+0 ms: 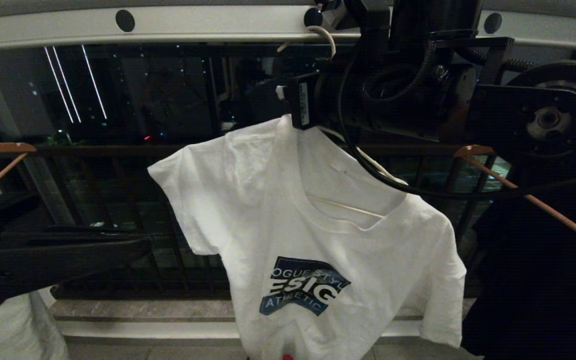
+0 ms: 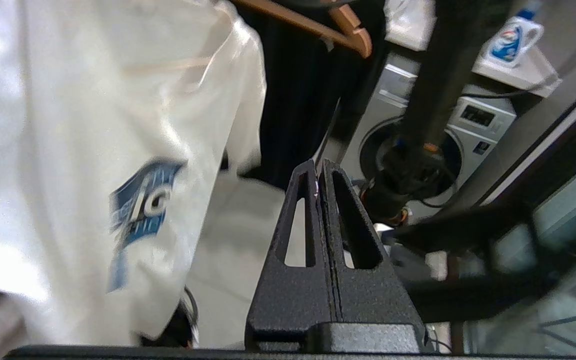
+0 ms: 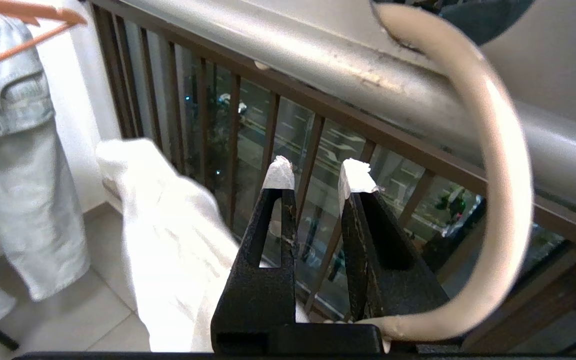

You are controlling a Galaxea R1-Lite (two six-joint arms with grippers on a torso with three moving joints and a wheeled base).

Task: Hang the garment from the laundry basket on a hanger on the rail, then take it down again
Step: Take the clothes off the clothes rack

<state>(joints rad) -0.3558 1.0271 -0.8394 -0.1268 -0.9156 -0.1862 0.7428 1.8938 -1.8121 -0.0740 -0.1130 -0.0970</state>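
Night balcony bars sit behind the rail (image 1: 168, 30) at twelve o'clock; we see the T-shirt (image 1: 318, 240) on its hanger (image 1: 325, 37), so it drapes freely. Our right gripper (image 3: 315, 175), slightly parted, grips the hanger's neck below the hook. Our left gripper (image 2: 318, 175), at eight o'clock, is closed and empty.

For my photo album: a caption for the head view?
White T-shirt hangs on a hanger hooked over the rail.
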